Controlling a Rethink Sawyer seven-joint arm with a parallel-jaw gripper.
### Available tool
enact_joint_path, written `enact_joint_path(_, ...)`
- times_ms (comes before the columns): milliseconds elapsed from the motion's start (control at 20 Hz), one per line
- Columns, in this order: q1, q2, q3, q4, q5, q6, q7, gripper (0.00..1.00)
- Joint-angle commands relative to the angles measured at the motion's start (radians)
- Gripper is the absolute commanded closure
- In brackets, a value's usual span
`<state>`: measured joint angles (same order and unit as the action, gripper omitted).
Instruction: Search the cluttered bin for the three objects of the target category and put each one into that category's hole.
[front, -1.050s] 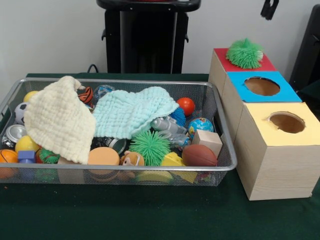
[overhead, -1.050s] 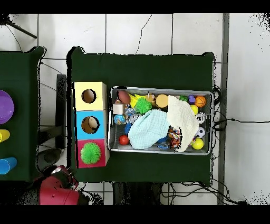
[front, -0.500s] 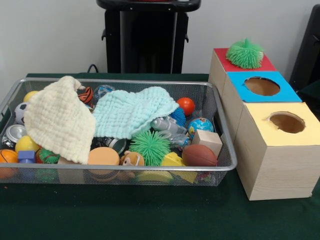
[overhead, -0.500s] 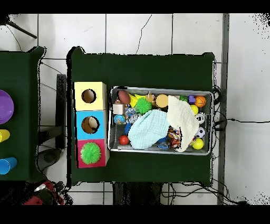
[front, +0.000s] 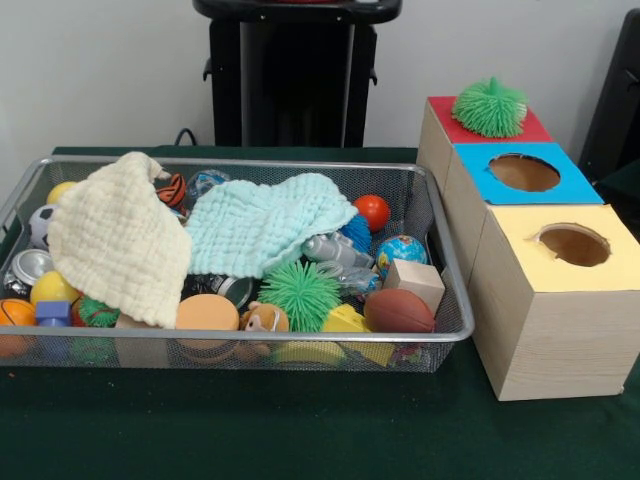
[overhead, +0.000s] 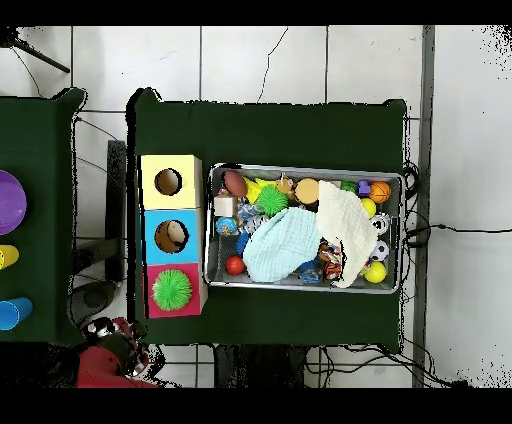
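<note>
Even, soft indoor light fills both views, with no hard glare. In the front view the wire bin (front: 440, 335) casts only a faint shadow on the green counter (front: 300, 430), and the boxes (front: 560, 330) show shaded front faces below brighter tops. The overhead view is flatter and coarser, its small things hard to make out

Bin (front: 440, 335): silver wire mesh, metallic sheen. Cream cloth (front: 115, 240) and mint cloth (front: 262, 222): soft, crinkled weave. Boxes (front: 555, 340): pale wood grain, tops covered in matt coloured paper. Green ball (front: 489, 106): rubbery spikes. Tabletop (front: 300, 430): matt dark green fabric.
</note>
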<state>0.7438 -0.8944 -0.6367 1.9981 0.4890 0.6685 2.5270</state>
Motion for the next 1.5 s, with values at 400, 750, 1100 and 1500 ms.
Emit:
enact_joint_path(400,-0.216,0.126,0.165,-0.02,-0.027,-0.094,0.071,1.0)
enact_joint_path(750,-0.287,0.159,0.215,-0.047,-0.042,-0.14,0.039,1.0)
enact_joint_path(1100,-0.381,0.197,0.261,-0.137,-0.063,-0.08,-0.015,1.0)
enact_joint_path(1500,-0.401,0.186,0.291,-0.209,-0.079,0.027,0.051,1.0)
